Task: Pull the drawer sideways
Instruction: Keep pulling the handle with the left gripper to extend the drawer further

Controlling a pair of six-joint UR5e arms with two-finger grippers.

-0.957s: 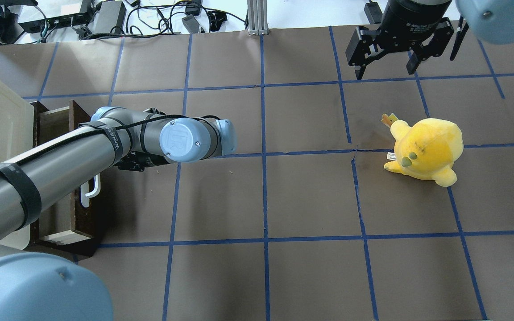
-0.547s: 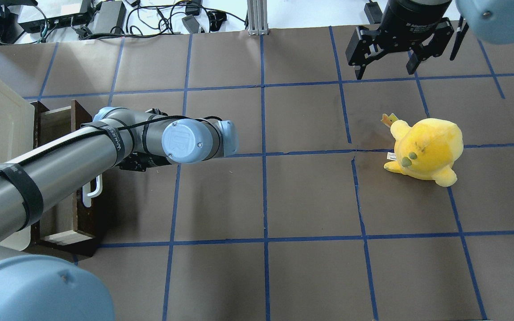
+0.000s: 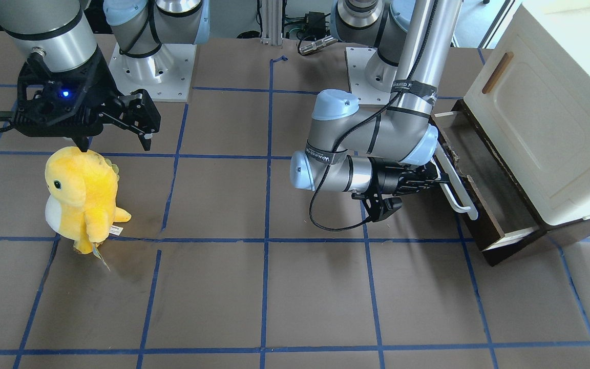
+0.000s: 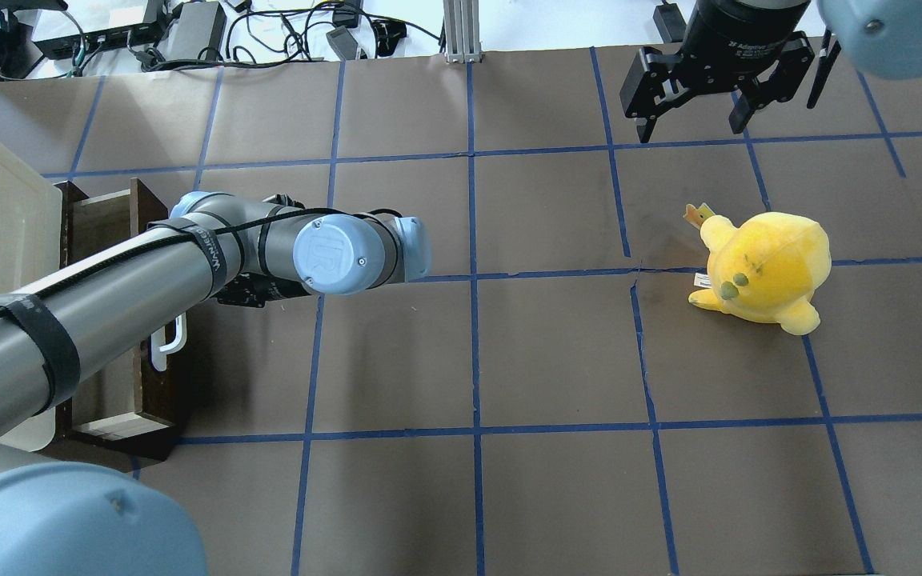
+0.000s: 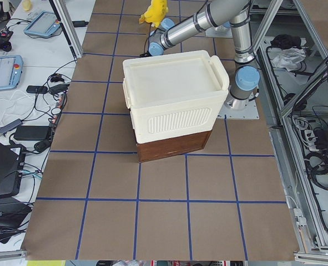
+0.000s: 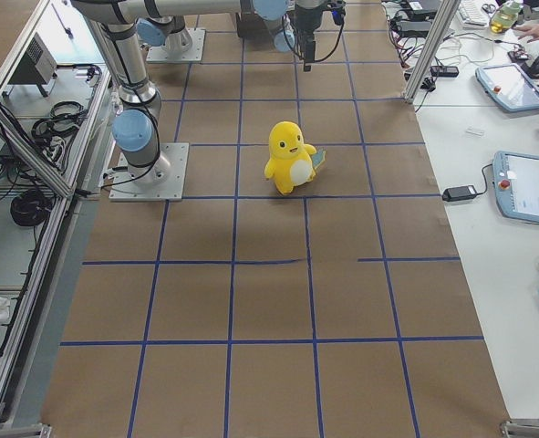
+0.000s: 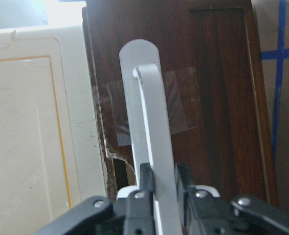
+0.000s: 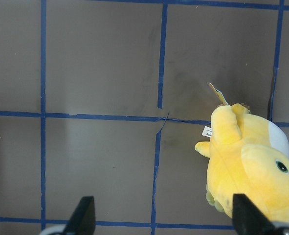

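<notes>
Notably, the left claw [image 7: 164, 180] was pinching the white bar handle [image 7: 151, 127], one finger pressed to each side of it. The drawer [image 3: 485, 197] sat at the end of the counter [image 3: 315, 297] on the robot's left, under the cream cabinet [image 3: 546, 118]. It was partly drawn out, with its inside showing. The grip covered only a narrow stretch of a smooth, slim bar, so a quick tug could probably slide the fingers off it. The hold looked off-centre along the bar, though that was hard to confirm. If it was, an uneven pull might skew the drawer and bind it in its frame. The chipped wood at the front's edge suggested rubbing there. Nothing visible fastened the cabinet down, so a sticking drawer could drag the whole unit across the counter. A pull too long might bring the drawer right out. The right claw [image 4: 691, 124] hung spread and empty, well apart, near the yellow plush toy [image 4: 765, 268]. It seemed no risk to the pull.
</notes>
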